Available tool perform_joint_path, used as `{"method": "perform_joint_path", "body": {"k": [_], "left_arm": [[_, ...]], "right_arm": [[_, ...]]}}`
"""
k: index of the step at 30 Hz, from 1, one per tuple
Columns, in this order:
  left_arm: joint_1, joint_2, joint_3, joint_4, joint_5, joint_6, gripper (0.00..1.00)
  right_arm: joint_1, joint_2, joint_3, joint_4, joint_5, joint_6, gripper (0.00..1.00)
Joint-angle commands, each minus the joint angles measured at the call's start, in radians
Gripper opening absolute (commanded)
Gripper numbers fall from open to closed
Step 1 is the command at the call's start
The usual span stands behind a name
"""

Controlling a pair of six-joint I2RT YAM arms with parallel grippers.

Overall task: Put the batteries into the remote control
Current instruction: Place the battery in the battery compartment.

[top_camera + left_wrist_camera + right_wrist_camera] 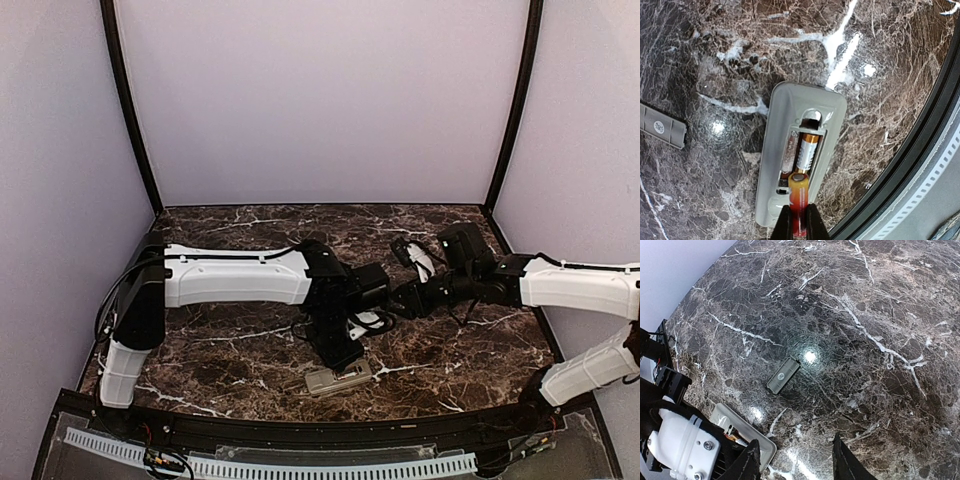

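Observation:
The remote control (800, 150) lies face down near the table's front edge, its battery bay open; it also shows in the top view (338, 378) and the right wrist view (740, 427). One battery (808, 153) with a copper end lies in the bay. My left gripper (799, 222) is shut on a second, red-orange battery (798, 200), whose tip is at the near end of the bay. In the top view the left gripper (337, 352) sits right over the remote. My right gripper (795, 465) is open and empty, above bare marble to the right of the remote.
The grey battery cover (783, 375) lies loose on the marble beyond the remote; it also shows in the left wrist view (662, 125). The table's black front rim (910, 165) runs close beside the remote. Purple walls enclose the back and sides.

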Motion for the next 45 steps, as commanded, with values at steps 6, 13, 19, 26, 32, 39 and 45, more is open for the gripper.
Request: {"method": "perform_joint_path", "body": {"k": [6,13,19,26,32,39,45], "left_arm": [[-0.008,0.032,0.032,-0.022,0.006,0.045,0.0],[-0.008,0.061,0.051,-0.027,-0.006,0.05,0.0],[-0.008,0.069,0.055,-0.023,-0.016,0.047,0.0],[-0.008,0.075,0.061,-0.024,-0.006,0.05,0.04],[-0.008,0.08,0.063,-0.024,0.005,0.054,0.19],[-0.008,0.08,0.088,-0.029,-0.003,0.052,0.25],[-0.008,0.069,0.121,-0.055,-0.035,0.066,0.31]], "right_arm": [[-0.009,-0.003,-0.027,0.037,0.013,-0.007,0.46],[-0.011,-0.008,-0.04,0.045,0.01,-0.004,0.46],[-0.011,-0.007,-0.046,0.05,0.006,-0.004,0.46],[-0.011,-0.012,-0.051,0.052,0.004,-0.004,0.47],[-0.011,-0.01,-0.055,0.055,0.0,-0.004,0.47],[-0.011,-0.009,-0.054,0.054,-0.008,-0.004,0.47],[-0.012,-0.004,-0.053,0.051,-0.023,0.001,0.47]]}}
